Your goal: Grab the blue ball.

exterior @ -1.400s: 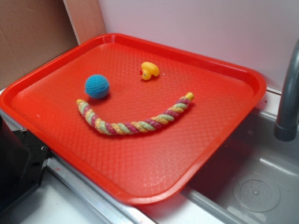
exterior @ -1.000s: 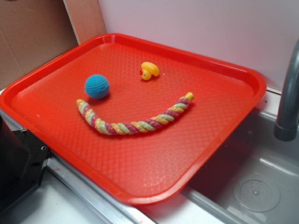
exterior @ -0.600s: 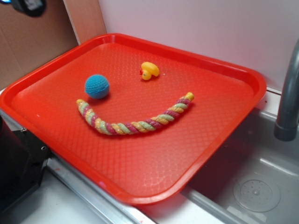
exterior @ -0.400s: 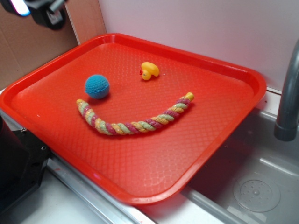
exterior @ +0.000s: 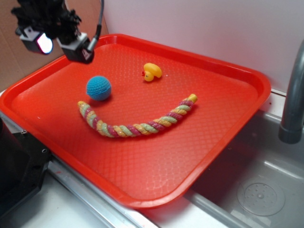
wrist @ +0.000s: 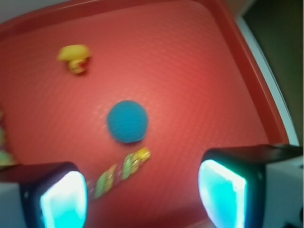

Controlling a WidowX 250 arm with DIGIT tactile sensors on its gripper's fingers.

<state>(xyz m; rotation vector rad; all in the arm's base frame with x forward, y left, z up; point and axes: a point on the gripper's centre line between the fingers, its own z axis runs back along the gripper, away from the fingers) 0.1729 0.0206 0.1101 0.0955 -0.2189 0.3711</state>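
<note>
The blue ball point(exterior: 99, 88) sits on the red tray point(exterior: 228, 71), a braided rope point(exterior: 135, 127) just beside it, a yellow duck point(exterior: 152, 71) near. My tool point(exterior: 59, 45) hovers above, spread wide and empty.

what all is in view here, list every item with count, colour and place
blue ball: 1, teal-blue, left part of the tray
rubber duck: 1, yellow, far middle of the tray, right of the ball
twisted rope: 1, yellow, green and pink, curved across the tray nearer the camera than the ball
tray: 1, red, over the sink edge
faucet: 1, grey, right edge
sink: 1, grey, lower right
cardboard: brown, behind the tray at left
gripper: 1, black, jaws apart, above the tray's far left, touching nothing
</note>
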